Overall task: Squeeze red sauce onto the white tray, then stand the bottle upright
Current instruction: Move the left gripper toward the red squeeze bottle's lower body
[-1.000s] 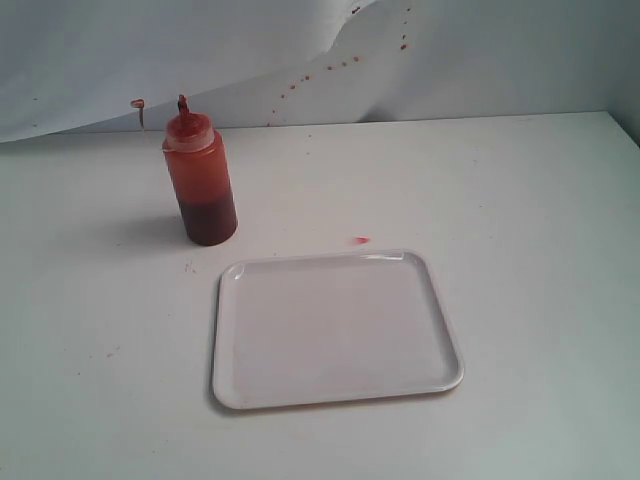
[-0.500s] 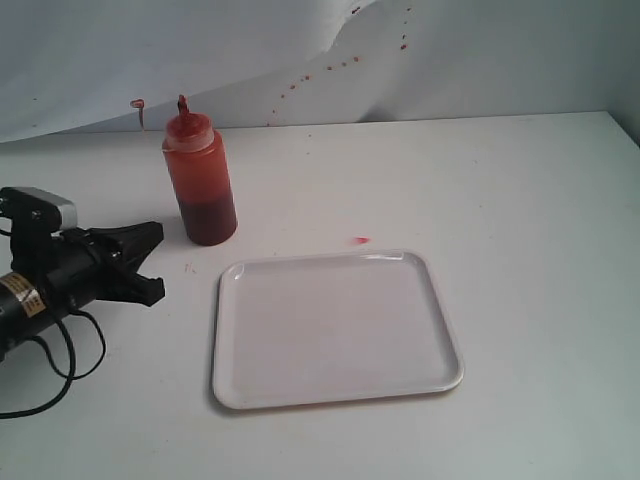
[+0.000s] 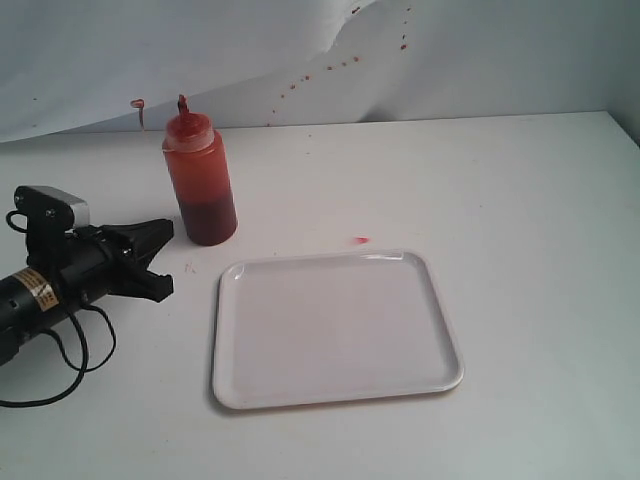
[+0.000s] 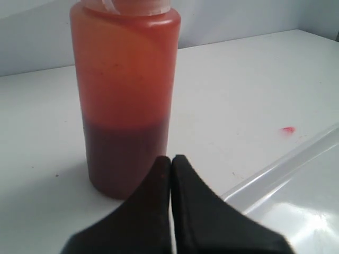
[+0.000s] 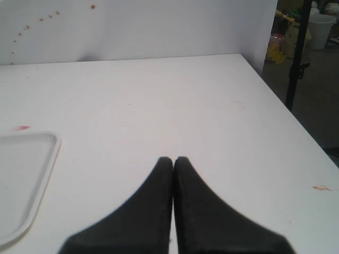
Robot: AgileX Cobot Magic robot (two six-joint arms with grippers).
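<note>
**Left end effector closed near the upright squeeze bottle**

The squeeze bottle (image 3: 200,180) is seen standing upright on the white tabletop (image 3: 500,200), toward the rear left of the exterior view. Its translucent body is tinted red-orange and is darker red in its lower part. It is topped by a pale domed cap and a thin red-tipped nozzle.

The white tray (image 3: 335,330) is laid flat on the tabletop in front of the bottle and to its right, apart from it. A small pinkish smear (image 3: 361,240) is seen on the tabletop just behind the tray's rear rim. Red specks (image 3: 330,65) are scattered on the backdrop behind.

The left end effector (image 3: 160,258) is held low over the tabletop, in front of the bottle's base and to its left. It is near the base but not touching it, and a gap is left to the tray's near-left corner. In the left wrist view its black fingers (image 4: 185,201) are pressed together with nothing clamped between them. The bottle (image 4: 124,106) is shown straight ahead of the tips, with a corner of the tray (image 4: 286,180) off to one side.

The right end effector (image 5: 173,159) is shown only in the right wrist view. Its fingers are likewise pressed together on nothing. It is held over bare tabletop, well apart from the tray (image 5: 21,174).
</note>
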